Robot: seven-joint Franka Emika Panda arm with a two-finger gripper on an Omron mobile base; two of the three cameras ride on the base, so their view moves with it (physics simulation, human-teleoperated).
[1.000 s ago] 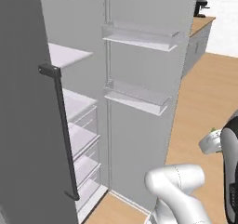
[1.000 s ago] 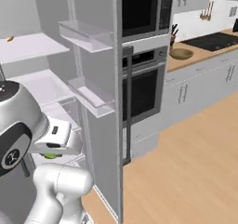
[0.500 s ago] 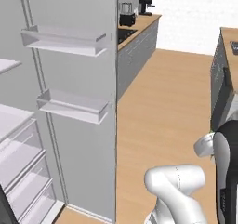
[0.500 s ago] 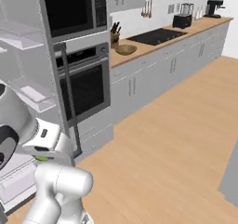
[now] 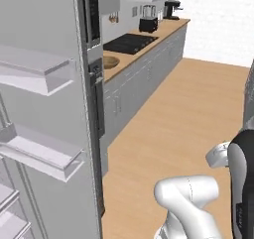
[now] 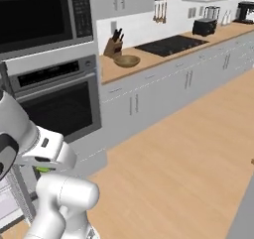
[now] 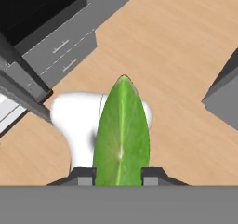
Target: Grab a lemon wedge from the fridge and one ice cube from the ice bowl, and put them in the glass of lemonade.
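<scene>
No words, numbers or signs clear enough to read anywhere, not even on the oven (image 6: 54,96) front.

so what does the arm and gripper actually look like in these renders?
Glossy white rounded arm links with bulbous elbows, plus a dark, near-black joint section at the right edge of the left base view. In the right base view the white hand housing is boxy with small dark marks. The gripper shows two small dark grey finger tips. No cables visible.
</scene>
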